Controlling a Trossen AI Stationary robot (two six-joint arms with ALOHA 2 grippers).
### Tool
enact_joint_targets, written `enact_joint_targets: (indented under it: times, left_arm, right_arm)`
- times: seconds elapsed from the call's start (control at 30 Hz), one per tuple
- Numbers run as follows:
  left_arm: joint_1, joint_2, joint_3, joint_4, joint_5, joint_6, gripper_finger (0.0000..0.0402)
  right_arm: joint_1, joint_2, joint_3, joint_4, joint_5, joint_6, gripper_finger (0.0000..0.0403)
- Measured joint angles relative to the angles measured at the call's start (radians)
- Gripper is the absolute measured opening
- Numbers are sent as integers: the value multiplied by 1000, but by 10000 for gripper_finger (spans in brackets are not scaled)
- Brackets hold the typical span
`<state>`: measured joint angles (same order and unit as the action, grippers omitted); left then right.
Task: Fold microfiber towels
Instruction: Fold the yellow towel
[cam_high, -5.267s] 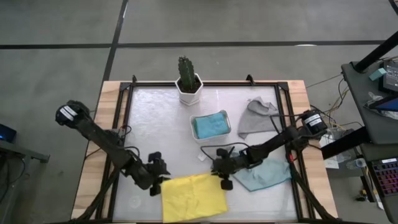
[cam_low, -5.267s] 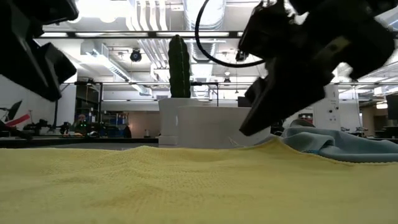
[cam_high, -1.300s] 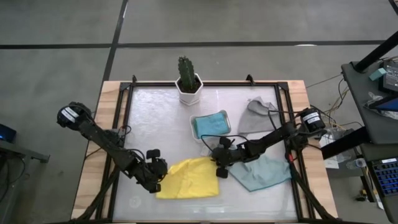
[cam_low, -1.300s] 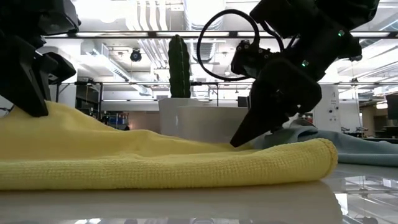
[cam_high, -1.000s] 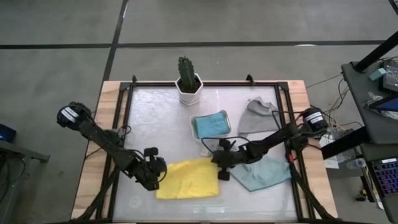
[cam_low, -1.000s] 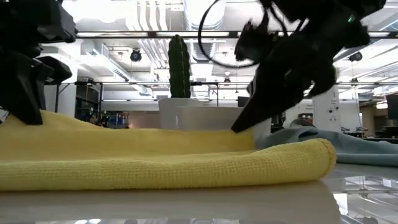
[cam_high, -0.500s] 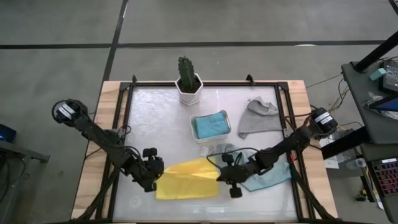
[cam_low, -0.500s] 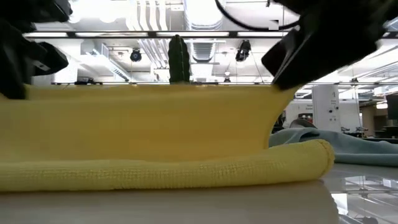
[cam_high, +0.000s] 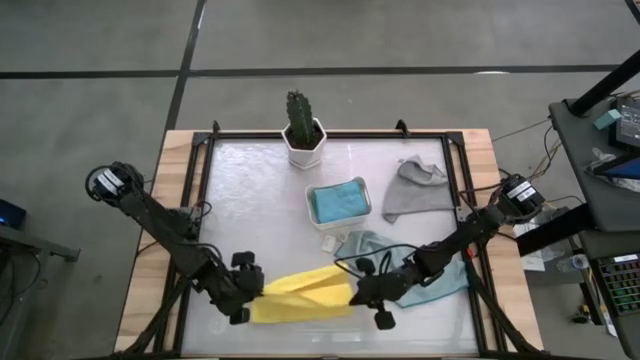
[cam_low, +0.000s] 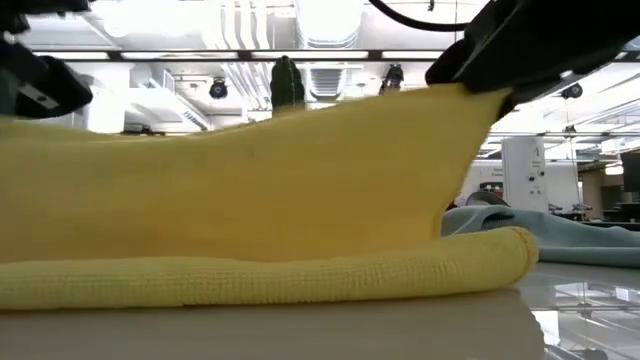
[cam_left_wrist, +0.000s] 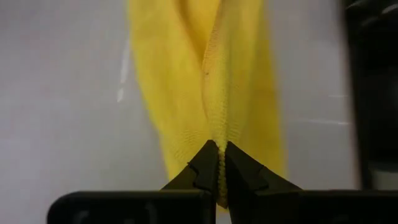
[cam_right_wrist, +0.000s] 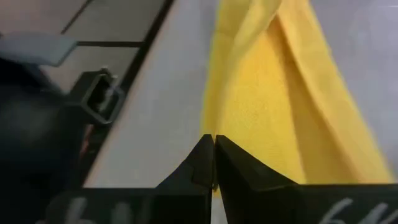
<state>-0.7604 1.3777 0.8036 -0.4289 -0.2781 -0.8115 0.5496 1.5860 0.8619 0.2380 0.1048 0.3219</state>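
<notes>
Left gripper (cam_high: 243, 296): at the table's near edge, fingers pinched together on the left corner of the yellow towel (cam_high: 300, 292); the left wrist view shows the cloth's edge clamped between the tips (cam_left_wrist: 219, 167).
Right gripper (cam_high: 362, 294): at the towel's right end, fingers closed on its lifted corner.
Yellow towel: near-centre of the table, bottom layer flat, upper layer raised off it between the two grippers.
Pale teal towel (cam_high: 432, 279): just right of the yellow one, under the right arm.
Blue towel (cam_high: 338, 200): in the white tray (cam_high: 312, 216).
Grey towel (cam_high: 417, 189): right of the tray.
Potted cactus (cam_high: 301, 127): at the far edge.
</notes>
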Motion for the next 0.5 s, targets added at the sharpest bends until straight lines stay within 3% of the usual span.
enact_joint_targets:
  times: [0.23,0.33,0.5]
  left_arm:
    - [1,-19,11,-274,-186,-22,0]
    - [2,-22,6,-299,-238,-19,1]
    - [4,-23,0,-297,-226,-21,30]
  right_arm:
    - [-27,0,0,-58,266,-27,8]
    - [-54,0,0,-68,272,-28,8]
    - [-68,0,0,-68,236,-44,8]
